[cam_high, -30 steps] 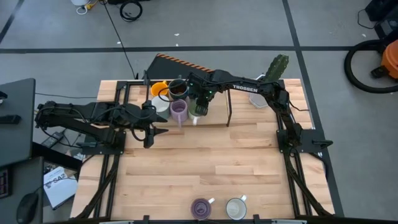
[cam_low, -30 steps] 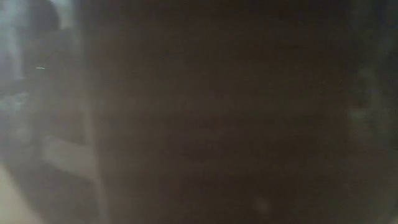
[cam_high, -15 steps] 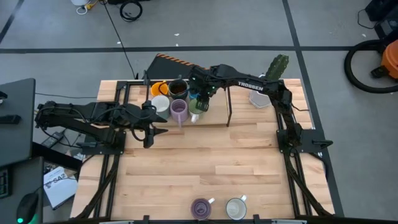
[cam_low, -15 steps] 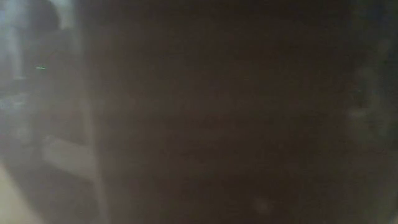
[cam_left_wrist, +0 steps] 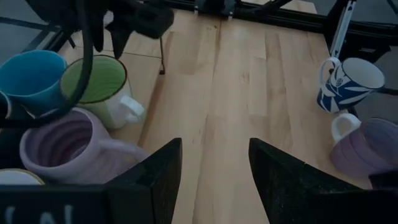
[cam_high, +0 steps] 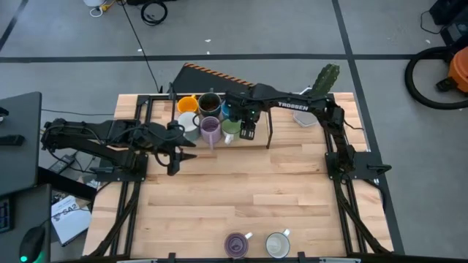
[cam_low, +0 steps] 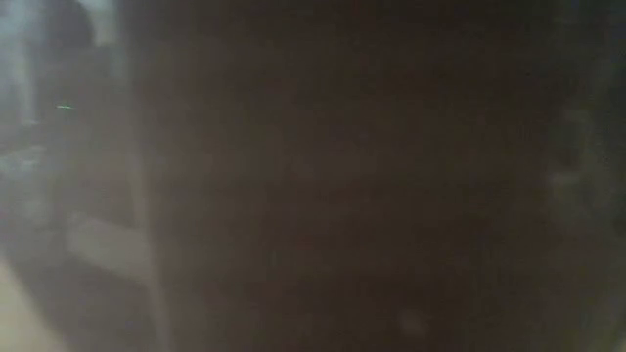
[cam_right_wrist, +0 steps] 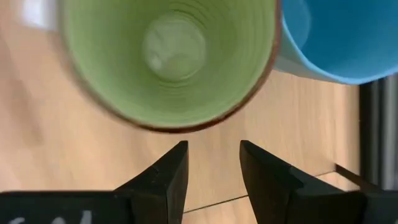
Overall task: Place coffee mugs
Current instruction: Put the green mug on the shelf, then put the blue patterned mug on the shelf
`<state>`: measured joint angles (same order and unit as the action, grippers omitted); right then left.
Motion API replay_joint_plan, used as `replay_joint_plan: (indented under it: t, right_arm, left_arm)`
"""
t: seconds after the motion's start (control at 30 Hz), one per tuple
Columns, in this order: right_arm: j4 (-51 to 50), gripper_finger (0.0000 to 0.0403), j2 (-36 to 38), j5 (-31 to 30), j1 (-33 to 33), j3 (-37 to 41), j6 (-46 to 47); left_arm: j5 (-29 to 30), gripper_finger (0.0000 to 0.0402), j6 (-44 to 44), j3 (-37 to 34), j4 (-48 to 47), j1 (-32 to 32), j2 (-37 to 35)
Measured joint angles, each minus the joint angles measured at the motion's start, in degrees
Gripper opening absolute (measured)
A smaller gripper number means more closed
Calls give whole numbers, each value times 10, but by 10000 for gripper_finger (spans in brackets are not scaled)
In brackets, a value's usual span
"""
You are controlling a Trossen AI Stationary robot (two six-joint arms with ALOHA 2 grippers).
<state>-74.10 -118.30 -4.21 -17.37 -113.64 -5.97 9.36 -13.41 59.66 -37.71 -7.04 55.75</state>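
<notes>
Work surface is a light wooden table point(cam_high: 248, 190); at its far edge stands a tight cluster of mugs: orange mug point(cam_high: 187, 104), dark brown mug point(cam_high: 210, 103), blue mug point(cam_high: 228, 111), white mug point(cam_high: 189, 122), purple mug point(cam_high: 210, 129) and green mug point(cam_high: 230, 128); these sit touching or just beside one another; at the near edge, well apart from the cluster, a second purple mug point(cam_high: 236, 245) stands beside a white patterned mug point(cam_high: 277, 245); a white angular pot point(cam_high: 304, 117) sits near the far right corner.
</notes>
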Motion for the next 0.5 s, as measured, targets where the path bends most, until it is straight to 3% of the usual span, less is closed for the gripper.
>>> replay_joint_plan:
  t: [0.5]
  right_arm:
    - [87, 149, -1, -101, -1, 41, -15]
  left_arm:
    - [0, 192, -20, 0, 0, -19, 0]
